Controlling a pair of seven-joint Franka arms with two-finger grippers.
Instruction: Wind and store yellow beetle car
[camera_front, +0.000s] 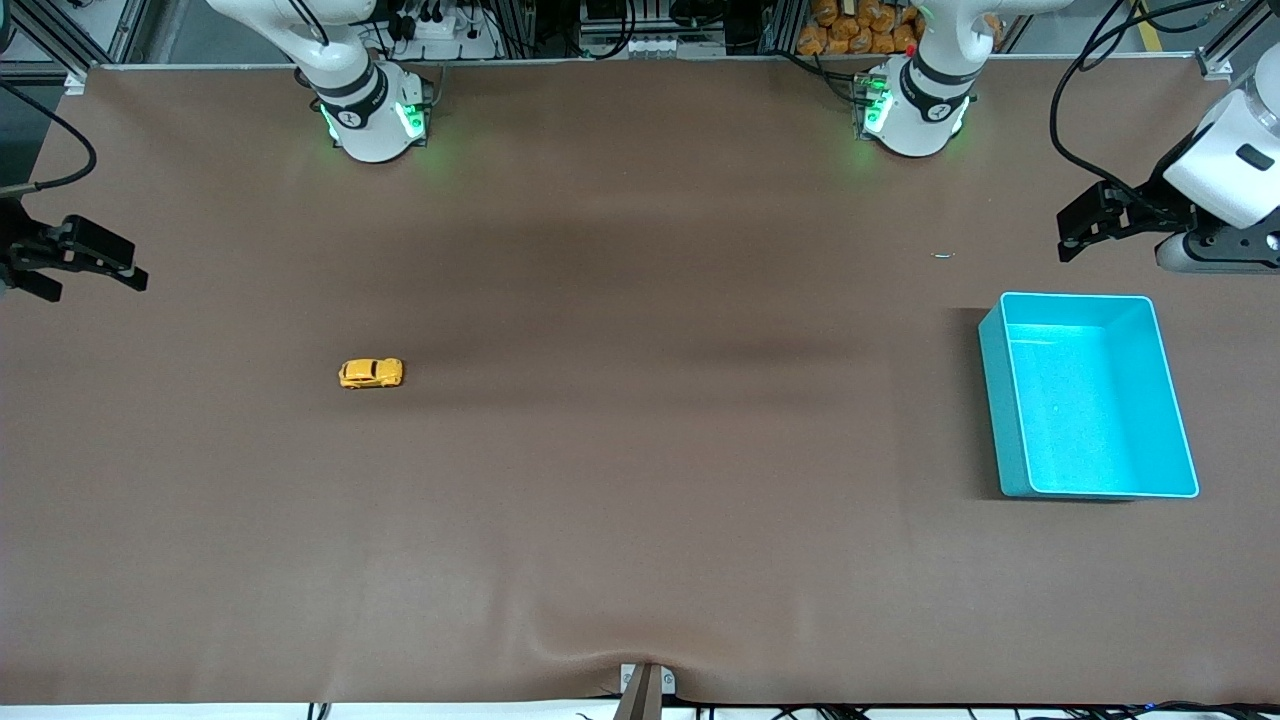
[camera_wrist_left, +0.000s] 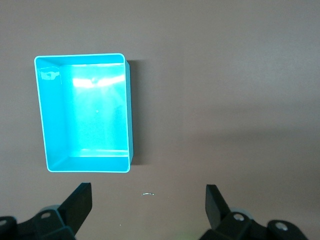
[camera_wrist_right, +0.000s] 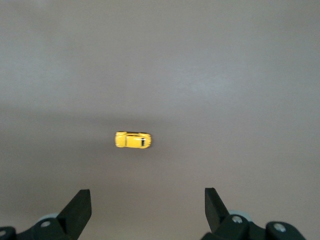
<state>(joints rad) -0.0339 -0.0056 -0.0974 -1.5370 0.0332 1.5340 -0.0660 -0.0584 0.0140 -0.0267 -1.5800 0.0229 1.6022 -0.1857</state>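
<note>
The yellow beetle car (camera_front: 371, 373) (camera_wrist_right: 133, 140) stands on its wheels on the brown table, toward the right arm's end. High over the table's edge at that end hangs my right gripper (camera_front: 95, 272) (camera_wrist_right: 147, 200), open and empty, well apart from the car. A turquoise bin (camera_front: 1090, 395) (camera_wrist_left: 85, 114) sits empty toward the left arm's end. My left gripper (camera_front: 1078, 232) (camera_wrist_left: 148, 197) hovers open and empty over the table beside the bin, on the bases' side of it.
A tiny pale scrap (camera_front: 943, 255) (camera_wrist_left: 148, 194) lies on the table between the bin and the left arm's base (camera_front: 915, 105). A metal clamp (camera_front: 645, 685) sits at the table's front edge. Brown tabletop stretches wide between car and bin.
</note>
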